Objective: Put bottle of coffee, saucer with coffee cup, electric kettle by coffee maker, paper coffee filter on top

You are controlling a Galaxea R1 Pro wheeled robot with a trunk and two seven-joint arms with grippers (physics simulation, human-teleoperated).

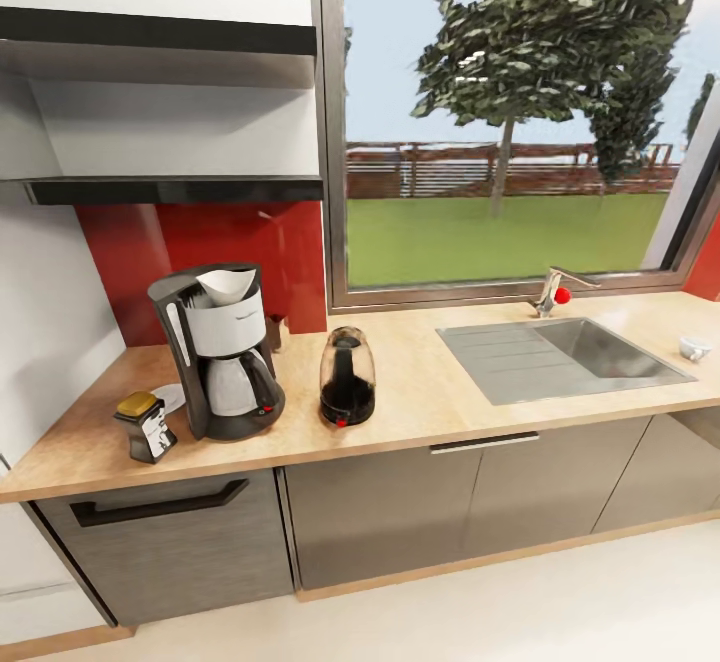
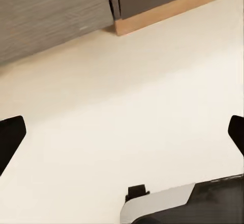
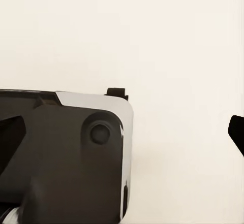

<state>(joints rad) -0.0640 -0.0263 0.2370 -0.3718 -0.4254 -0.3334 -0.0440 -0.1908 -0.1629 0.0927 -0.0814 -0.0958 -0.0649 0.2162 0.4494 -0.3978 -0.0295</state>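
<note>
Where counter meets wall, upright coffee maker (image 1: 222, 352), carafe handle (image 1: 268, 382) rightward.

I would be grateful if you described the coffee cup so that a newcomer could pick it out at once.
Start at the steel sink set in the wooden countertop under the window. On the counter just past the sink's right edge sits the coffee cup, tiny and white. It stands alone there, far from the dark appliances grouped at the counter's left end.

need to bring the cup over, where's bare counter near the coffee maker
Bare counter lies between the kettle and the sink. Left of the coffee maker it is crowded: the saucer and coffee bottle sit there. The cup waits right of the sink.
</note>
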